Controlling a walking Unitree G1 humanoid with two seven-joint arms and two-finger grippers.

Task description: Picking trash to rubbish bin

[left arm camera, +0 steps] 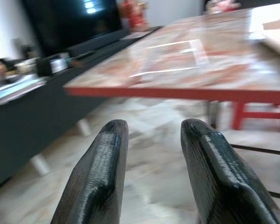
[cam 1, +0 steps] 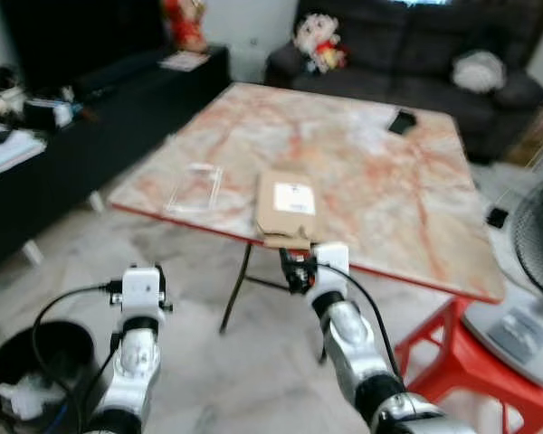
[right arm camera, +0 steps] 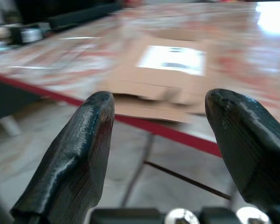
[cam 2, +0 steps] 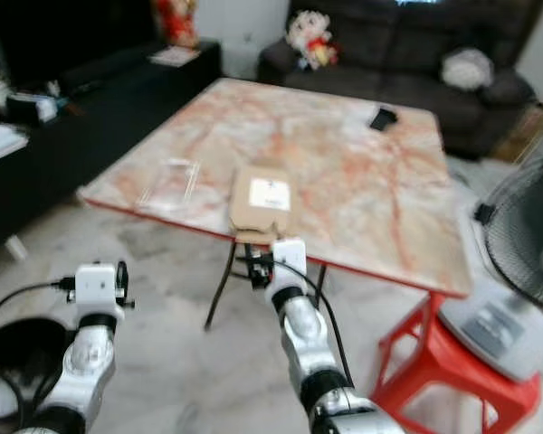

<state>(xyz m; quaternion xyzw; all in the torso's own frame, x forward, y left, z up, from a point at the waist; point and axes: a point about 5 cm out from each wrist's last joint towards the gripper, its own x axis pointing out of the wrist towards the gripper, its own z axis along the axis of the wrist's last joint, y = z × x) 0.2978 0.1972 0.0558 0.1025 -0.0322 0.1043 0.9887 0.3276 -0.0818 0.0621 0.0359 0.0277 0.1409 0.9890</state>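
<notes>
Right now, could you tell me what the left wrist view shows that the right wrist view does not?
Left wrist view: the open left gripper facing a clear plastic package, with a black TV cabinet beside it. Right wrist view: the open right gripper facing a flattened cardboard box overhanging the edge. Both: the red-rimmed marble table.

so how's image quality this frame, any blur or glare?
Left and right eye views: soft all over, motion blur; the cardboard label is unreadable. Left wrist view: fingers sharp, table behind blurred, white glare on its far corner. Right wrist view: open fingers in focus, cardboard hazy, glare on the tabletop beyond.
</notes>
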